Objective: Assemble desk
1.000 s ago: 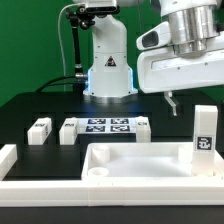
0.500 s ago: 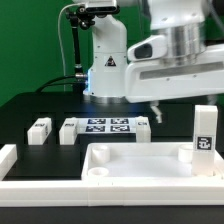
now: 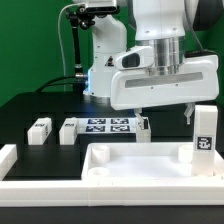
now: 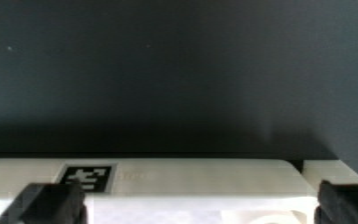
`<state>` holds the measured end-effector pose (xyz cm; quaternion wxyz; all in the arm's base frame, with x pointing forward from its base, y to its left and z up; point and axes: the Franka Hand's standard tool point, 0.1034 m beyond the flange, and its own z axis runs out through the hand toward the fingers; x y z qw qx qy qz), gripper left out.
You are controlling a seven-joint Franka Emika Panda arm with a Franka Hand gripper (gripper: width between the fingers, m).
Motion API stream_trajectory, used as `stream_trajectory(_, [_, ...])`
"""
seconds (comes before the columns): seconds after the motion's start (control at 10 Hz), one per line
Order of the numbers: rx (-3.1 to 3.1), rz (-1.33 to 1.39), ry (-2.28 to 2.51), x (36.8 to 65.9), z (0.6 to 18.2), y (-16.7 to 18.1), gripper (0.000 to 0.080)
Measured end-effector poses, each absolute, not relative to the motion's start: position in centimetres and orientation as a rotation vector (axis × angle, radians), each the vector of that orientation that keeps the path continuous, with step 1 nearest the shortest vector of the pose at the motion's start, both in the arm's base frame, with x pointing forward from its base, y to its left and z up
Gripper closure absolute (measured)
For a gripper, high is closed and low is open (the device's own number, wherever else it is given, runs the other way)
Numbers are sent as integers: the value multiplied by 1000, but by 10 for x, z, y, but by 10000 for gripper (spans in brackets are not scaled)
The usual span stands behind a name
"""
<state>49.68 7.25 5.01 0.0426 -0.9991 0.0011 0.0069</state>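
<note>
Black matte table (image 3: 30, 105), exterior view: large white plastic rectangular tabletop (image 3: 140, 160) with raised rim at six o'clock, one short white square tagged leg (image 3: 203, 133) upright at its three o'clock end. A second leg (image 3: 40, 130) and third leg (image 3: 68, 130) lie at nine o'clock of the marker board (image 3: 108, 126), with a fourth leg (image 3: 143, 125) at its three o'clock. White two-finger gripper (image 3: 165, 112) hangs released and empty, jaws wide, to the right of the fourth leg; the wrist view alone shows dark fingertips (image 4: 43, 205) flanking a white tagged face (image 4: 176, 178), part unidentifiable.

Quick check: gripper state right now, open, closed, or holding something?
Gripper: open wide, holding nothing.
</note>
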Motion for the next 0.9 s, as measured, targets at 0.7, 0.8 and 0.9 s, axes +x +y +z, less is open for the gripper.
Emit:
stream_trajectory(0.7, [-2878,908,67,460,47,43,151])
stream_trajectory(0.8, [-2823,1078,99,450,39,45,151])
stream_trajectory(0.9, [-2801,1158,88,449,28,48,151])
